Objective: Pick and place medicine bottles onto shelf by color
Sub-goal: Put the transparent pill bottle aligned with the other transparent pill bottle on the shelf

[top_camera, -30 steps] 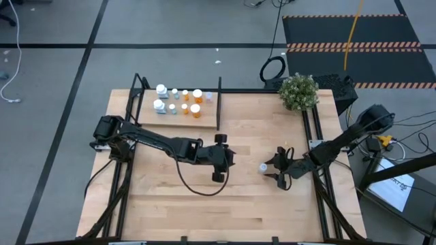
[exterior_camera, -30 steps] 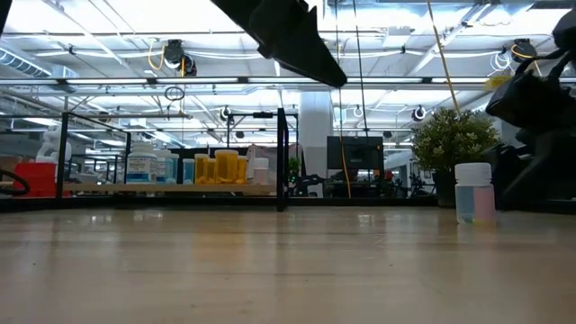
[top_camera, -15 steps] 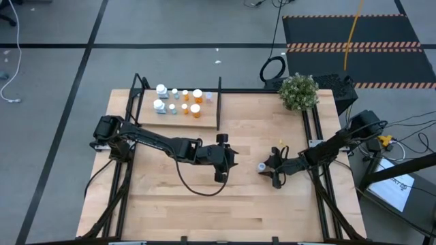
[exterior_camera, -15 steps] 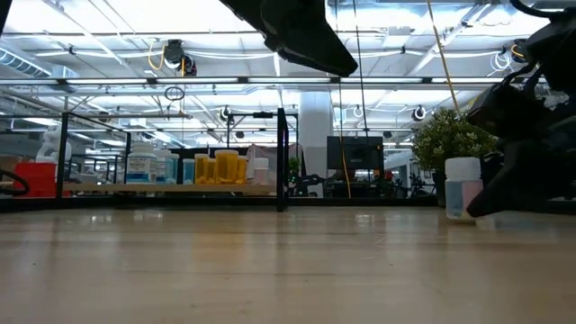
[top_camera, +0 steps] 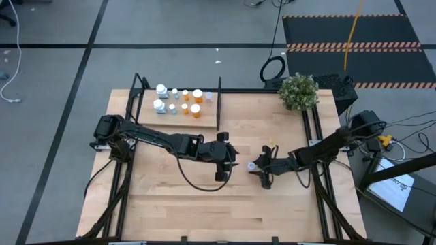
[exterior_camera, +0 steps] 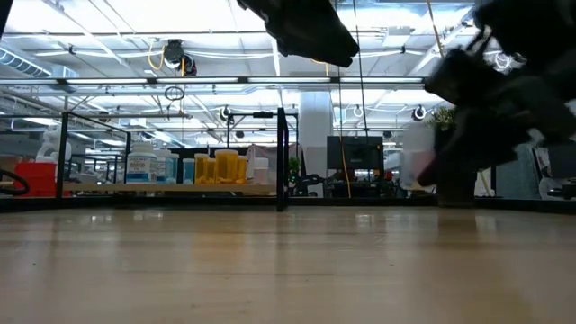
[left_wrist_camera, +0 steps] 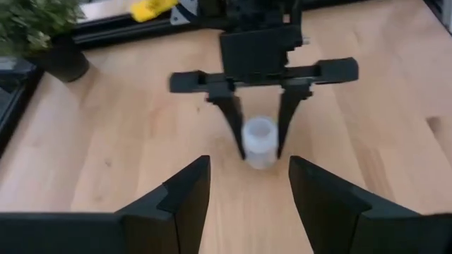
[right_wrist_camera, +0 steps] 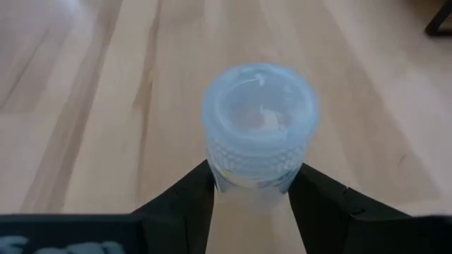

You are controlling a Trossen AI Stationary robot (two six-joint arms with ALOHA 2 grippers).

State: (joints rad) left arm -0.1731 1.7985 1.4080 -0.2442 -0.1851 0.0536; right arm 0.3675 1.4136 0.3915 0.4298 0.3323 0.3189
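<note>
Two dark arms meet at mid-table in the high view: the right gripper carries a small pale bottle with a white cap toward the left gripper, while the low light-wood shelf with its rows of white and orange bottles lies well apart at the far left.

Low view — the bottle hangs clear of the tabletop in the right gripper.

Left wrist view — the left gripper's fingers stand apart and empty; ahead, the right gripper's jaws are clamped on the bottle's sides.

Right wrist view — the dark fingers pinch the bottle just below its ribbed cap.

Risk, as judged — if a handover follows, release before the left jaws close would drop the bottle; a misaligned approach could knock it loose.
</note>
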